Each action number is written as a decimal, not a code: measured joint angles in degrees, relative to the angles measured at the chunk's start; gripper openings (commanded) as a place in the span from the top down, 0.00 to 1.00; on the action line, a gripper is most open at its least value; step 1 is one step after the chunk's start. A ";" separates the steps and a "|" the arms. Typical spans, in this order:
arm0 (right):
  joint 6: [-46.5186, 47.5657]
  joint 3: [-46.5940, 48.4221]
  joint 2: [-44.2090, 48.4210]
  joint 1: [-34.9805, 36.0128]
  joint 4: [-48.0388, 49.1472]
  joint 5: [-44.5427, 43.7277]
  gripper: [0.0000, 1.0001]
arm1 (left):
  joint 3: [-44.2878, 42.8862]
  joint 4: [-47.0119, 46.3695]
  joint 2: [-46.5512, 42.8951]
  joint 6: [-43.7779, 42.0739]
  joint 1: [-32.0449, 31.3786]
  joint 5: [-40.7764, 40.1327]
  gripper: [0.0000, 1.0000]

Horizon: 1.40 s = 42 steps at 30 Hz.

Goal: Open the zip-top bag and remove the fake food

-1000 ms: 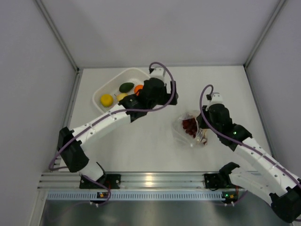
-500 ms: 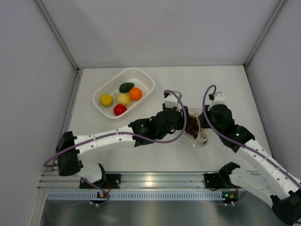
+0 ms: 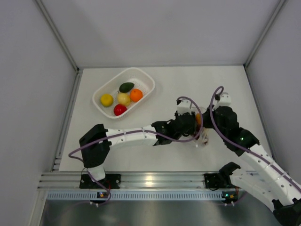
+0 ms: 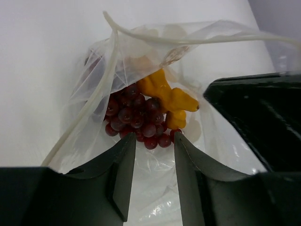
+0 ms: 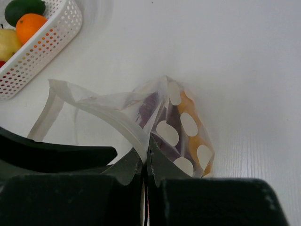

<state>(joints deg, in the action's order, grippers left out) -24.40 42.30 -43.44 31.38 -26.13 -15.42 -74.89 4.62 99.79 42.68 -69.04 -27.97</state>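
At the bag [image 4: 99, 75] mouth, our left gripper [image 4: 154, 146], back from the basket [image 3: 135, 70], reaches part-open for the grapes [image 4: 136, 117]; our right gripper [image 5: 146, 157] pinches the rim.

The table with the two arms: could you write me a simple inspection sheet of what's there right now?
Surface: white table, no stains seen.
Job's things: zip-top bag open, holding a grape bunch and an orange-yellow piece; avocado, orange, two lemons and apple lie in the white basket.
Clutter: nothing seen.
Grippers: left gripper open at the bag's mouth; right gripper shut on the bag's rim.
Cables: purple cables run along both arms.
Surroundings: plain grey walls on three sides.
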 measured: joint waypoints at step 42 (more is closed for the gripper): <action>-0.76 -6.34 7.17 -0.04 -3.69 -8.48 1.00 | -21.75 5.07 30.27 4.44 2.82 6.91 0.38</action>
<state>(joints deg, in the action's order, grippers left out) -25.17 35.97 -36.27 31.33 -29.82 -23.90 -96.64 9.69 130.06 47.11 -66.22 -21.06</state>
